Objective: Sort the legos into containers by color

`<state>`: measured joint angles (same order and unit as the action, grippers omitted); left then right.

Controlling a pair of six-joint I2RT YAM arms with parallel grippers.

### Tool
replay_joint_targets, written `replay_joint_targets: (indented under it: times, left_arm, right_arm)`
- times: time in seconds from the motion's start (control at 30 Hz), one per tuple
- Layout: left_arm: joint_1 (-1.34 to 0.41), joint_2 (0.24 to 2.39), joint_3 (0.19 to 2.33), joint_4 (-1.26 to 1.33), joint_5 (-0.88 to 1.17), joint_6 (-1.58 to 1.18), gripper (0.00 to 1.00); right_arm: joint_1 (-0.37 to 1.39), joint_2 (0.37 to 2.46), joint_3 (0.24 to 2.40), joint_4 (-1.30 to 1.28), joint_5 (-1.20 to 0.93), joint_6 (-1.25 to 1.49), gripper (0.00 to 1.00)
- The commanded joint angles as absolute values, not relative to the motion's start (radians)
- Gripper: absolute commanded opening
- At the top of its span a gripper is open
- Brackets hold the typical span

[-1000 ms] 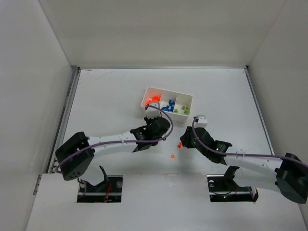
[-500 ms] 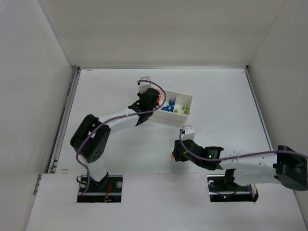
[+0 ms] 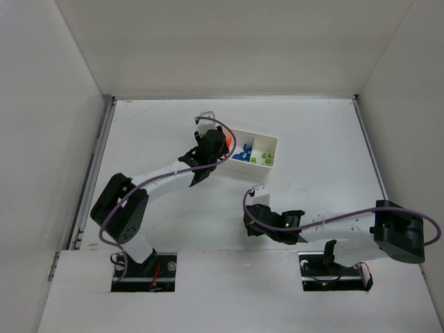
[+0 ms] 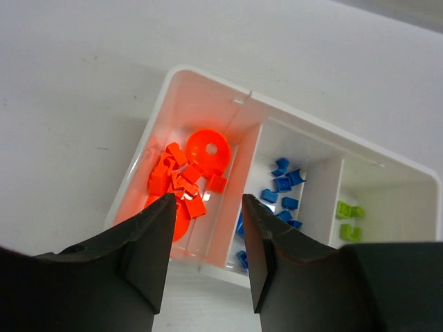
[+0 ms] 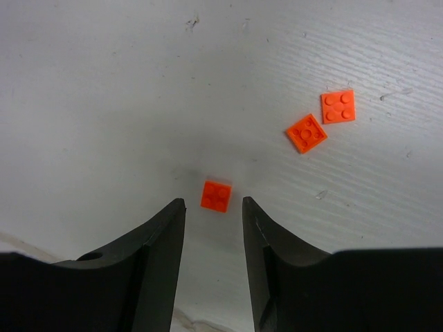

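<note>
Right wrist view: right tool (image 5: pixel 213 202) hangs low over the bench (image 5: pixel 104 83), jaws parted and nothing held; a flat orange piece (image 5: pixel 216 195) lies on the bench in line with the gap, touching neither jaw
Loose pieces: a second orange piece (image 5: pixel 306 133) and a third orange piece (image 5: pixel 338 106) lie just beside each other, off to the right in that view, clear of the jaws
Left tool: left tool (image 4: pixel 208 200) hovers above the tray (image 4: pixel 208 77), jaws partly open and empty
Tray: orange heap (image 4: pixel 183 181) in the end compartment under the left tool; blue pieces (image 4: pixel 280 195) in the middle; green pieces (image 4: pixel 348 220) at the other end; no mixed colours that I can see
Step in hand: probably the right tool picking up the nearest orange piece
How to do it well: come straight down with the piece centred; it sits slightly turned against the jaws, so a small wrist twist would let them meet two opposite edges squarely; fingertips should reach the bench before closing, since the piece is thin; close gently
Risk: a skewed or high pinch could flick the piece away
</note>
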<state>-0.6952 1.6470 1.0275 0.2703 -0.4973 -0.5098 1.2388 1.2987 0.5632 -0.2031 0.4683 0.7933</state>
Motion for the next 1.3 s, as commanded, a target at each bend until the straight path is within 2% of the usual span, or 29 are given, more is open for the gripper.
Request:
replay_joint_targets:
  times: [0.0,0.37,0.7,0.93,1.27]
  left_arm:
    - [-0.725,1.523,0.970,0.330,-0.502,-0.503,0.40]
    - [-0.786,1.319,0.792,0.373,-0.525,-0.512,0.42]
    - [-0.800,1.197,0.689,0.353,-0.540,-0.520,0.44]
    - [-0.808,1.103,0.589,0.325,-0.577,-0.534,0.45]
    - [-0.832,1.008,0.436,0.281,-0.603,-0.609,0.46]
  right_arm:
    - [1.252,1.339,0.623,-0.221,0.511,0.804,0.43]
    - [1.289,1.442,0.670,-0.296,0.568,0.850,0.36]
    - [1.306,1.471,0.690,-0.334,0.584,0.885,0.21]
    - [1.302,1.370,0.721,-0.338,0.603,0.832,0.20]
    - [1.087,1.345,0.894,-0.209,0.509,0.562,0.21]
